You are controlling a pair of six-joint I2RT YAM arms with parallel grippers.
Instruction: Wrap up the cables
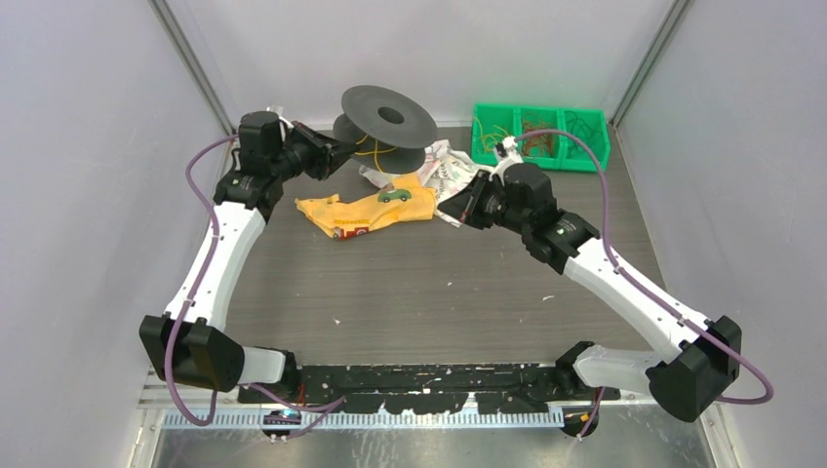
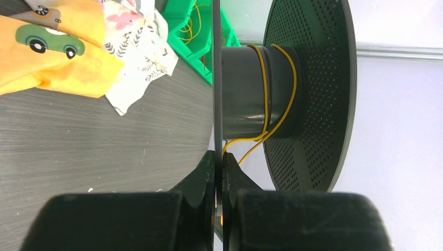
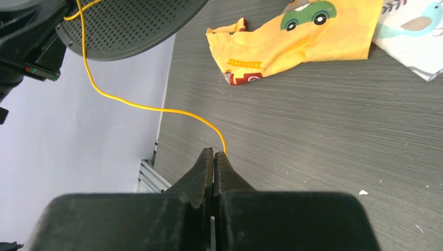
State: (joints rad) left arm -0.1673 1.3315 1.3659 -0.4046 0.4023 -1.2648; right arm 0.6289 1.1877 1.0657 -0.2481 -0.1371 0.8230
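Two turns of wire (image 2: 266, 89) sit on the spool (image 2: 313, 94). The left end effector (image 2: 218, 163) clamps its rim; the right end effector (image 3: 214, 155) pinches the loose tail; most winding seems left.

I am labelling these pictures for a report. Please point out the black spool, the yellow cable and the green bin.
black spool (image 2: 308, 94), left wrist view, perforated flange.
yellow cable (image 2: 265, 94), left wrist view, turn around the hub.
green bin (image 1: 571, 162), top external view, near wall.
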